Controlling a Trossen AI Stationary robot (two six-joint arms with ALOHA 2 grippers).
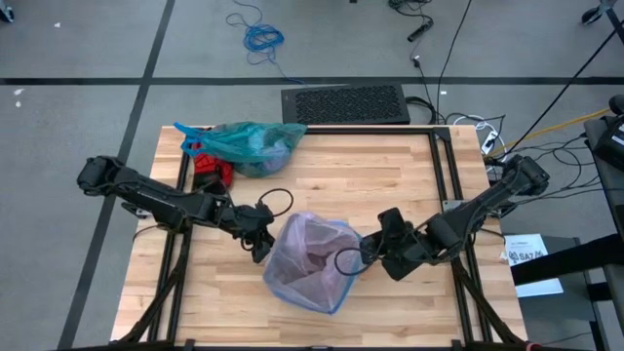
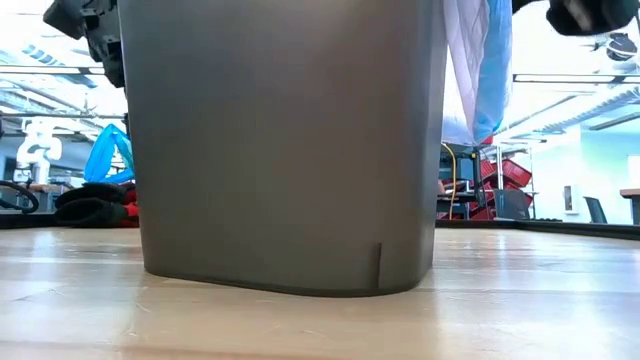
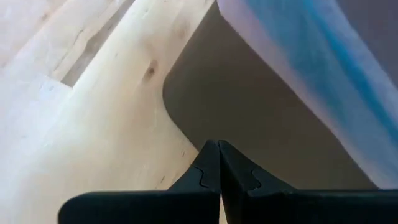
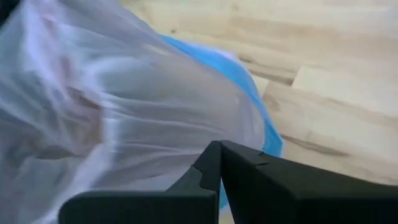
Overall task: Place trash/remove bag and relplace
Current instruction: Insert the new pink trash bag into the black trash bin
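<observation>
Left gripper (image 1: 261, 245) beside bin (image 2: 285, 150).

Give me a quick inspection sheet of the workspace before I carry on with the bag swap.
Surface: wooden table, bare at the right rear.
Job's things: teal-green bag, filled and bunched, lies at the table's rear left; grey bin stands mid-table, lined with a pale pink bag with a blue edge.
Clutter: red item beside the teal-green bag.
Grippers: left gripper shut, beside the bin's left side; right gripper shut, at the bin's right rim against the pink bag.
Cables: blue cable coiled on the floor behind; black cables at the rear right.
Surroundings: black mat behind the table.
</observation>
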